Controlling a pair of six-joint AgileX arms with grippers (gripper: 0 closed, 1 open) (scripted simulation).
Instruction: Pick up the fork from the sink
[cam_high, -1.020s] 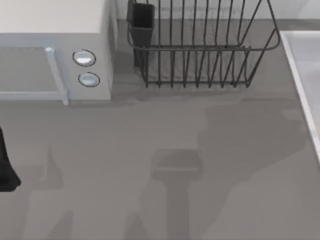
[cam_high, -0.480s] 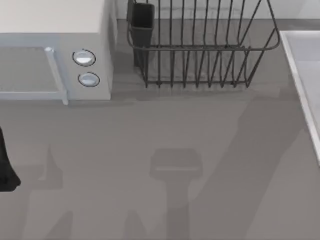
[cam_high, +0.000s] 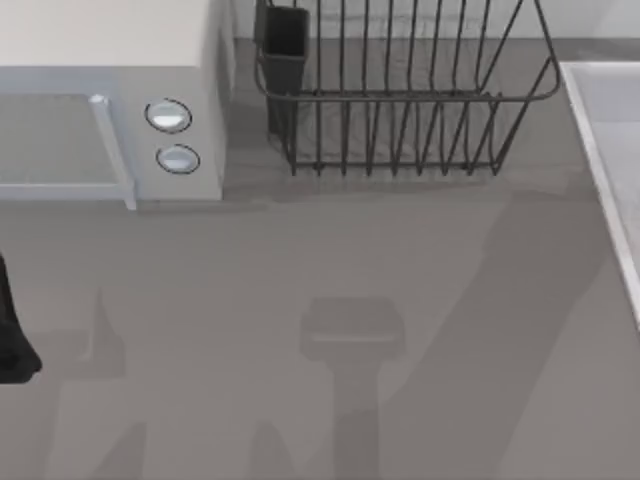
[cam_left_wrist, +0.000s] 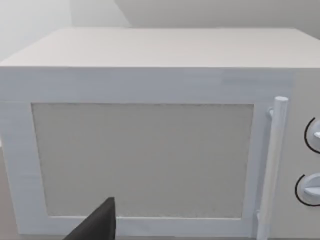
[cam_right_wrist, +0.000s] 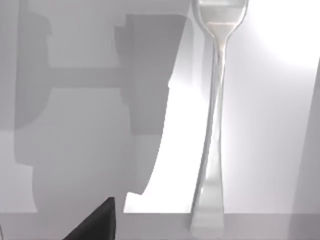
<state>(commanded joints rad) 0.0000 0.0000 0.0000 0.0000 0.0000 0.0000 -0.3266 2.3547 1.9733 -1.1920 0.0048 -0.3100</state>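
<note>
The fork (cam_right_wrist: 215, 125) is a thin, shiny silver utensil lying flat on the pale floor of the sink (cam_right_wrist: 270, 100) in the right wrist view. Its tines are at the picture's edge and its handle end lies over the darker grey strip at the picture's bottom. A black part of my right gripper (cam_right_wrist: 97, 222) shows beside the handle end, above the sink and apart from the fork. The gripper's shadow falls on the sink floor beside the fork. In the top view the sink's raised rim (cam_high: 600, 170) runs along the right edge. My left arm (cam_high: 12, 340) is parked at the far left.
A boxy white microwave (cam_high: 110, 100) with two round knobs stands at the back left and faces the left wrist camera (cam_left_wrist: 150, 150). A dark wire dish rack (cam_high: 400, 90) with a black cup stands at the back middle. The grey counter (cam_high: 300, 260) carries arm shadows.
The broad shadow on the counter's right side has narrowed into a diagonal band leaning toward the sink. The left arm has not moved.
</note>
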